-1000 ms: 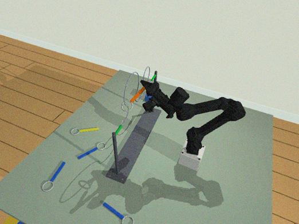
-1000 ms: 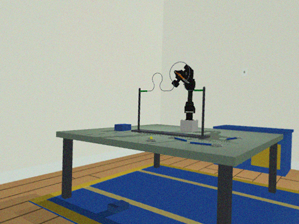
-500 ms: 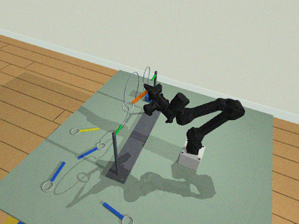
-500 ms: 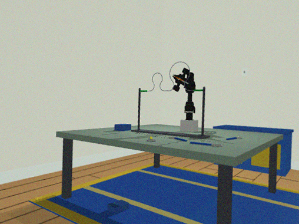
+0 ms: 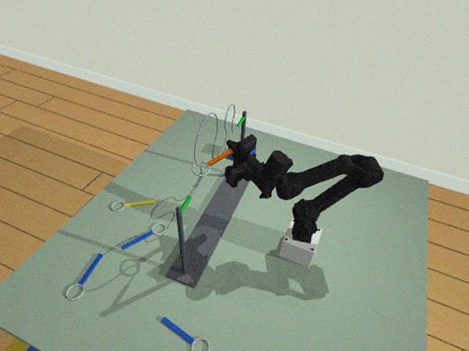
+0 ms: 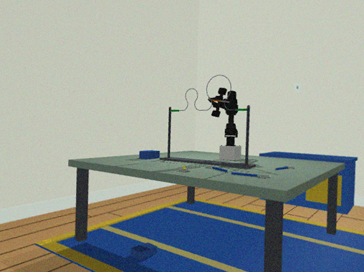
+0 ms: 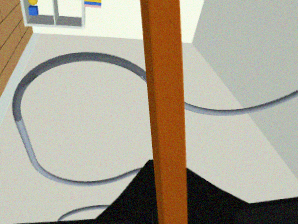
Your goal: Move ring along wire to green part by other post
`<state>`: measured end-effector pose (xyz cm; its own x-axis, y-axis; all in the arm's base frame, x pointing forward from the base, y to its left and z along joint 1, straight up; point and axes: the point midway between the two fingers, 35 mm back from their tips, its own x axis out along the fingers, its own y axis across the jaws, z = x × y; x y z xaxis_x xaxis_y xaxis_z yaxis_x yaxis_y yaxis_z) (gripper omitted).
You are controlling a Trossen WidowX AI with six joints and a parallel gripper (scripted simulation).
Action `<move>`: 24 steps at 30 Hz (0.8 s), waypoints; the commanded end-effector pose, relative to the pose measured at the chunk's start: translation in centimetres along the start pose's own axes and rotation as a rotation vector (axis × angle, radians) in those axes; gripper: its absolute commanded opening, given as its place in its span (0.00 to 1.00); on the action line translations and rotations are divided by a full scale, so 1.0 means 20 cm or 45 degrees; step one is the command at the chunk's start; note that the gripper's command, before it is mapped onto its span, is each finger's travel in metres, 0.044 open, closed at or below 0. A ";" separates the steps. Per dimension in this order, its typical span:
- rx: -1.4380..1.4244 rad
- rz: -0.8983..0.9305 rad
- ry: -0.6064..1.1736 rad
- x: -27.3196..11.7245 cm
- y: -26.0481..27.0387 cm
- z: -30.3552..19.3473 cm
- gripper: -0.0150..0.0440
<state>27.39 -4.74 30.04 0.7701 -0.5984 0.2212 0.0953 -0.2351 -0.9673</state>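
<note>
The ring (image 5: pixel 200 175) is around or right at the thin grey wire (image 5: pixel 195 142) (image 6: pixel 207 88) (image 7: pixel 85 56), between the large loop and the near green part (image 5: pixel 186 204) (image 6: pixel 242 109); whether it touches the wire cannot be told. The orange handle (image 5: pixel 220 157) (image 6: pixel 216 100) (image 7: pixel 167 100) slants up from the ring to my gripper (image 5: pixel 232 150), which is shut on it. The ring is out of the wrist view and too small to make out in the exterior view. The other green part (image 5: pixel 241 122) (image 6: pixel 175 111) is beside the far post (image 5: pixel 243 133) (image 6: pixel 169 134).
The near post (image 5: pixel 182 239) (image 6: pixel 248 136) stands on the dark base strip (image 5: pixel 225 207). Blue-handled rings and a yellow handle (image 5: pixel 140 203) with its ring lie on the table. A blue block (image 6: pixel 149 154) is near the far post. The wire's large loop rises close to my gripper.
</note>
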 end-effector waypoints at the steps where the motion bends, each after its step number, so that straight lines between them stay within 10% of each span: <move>1: 0.094 0.066 0.018 -0.01 0.08 0.00 0.00; 24: 0.637 0.376 0.070 -0.11 0.43 0.11 0.00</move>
<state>27.61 -4.10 22.26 0.7696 -0.6375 -0.0364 0.1677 0.2568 -0.9518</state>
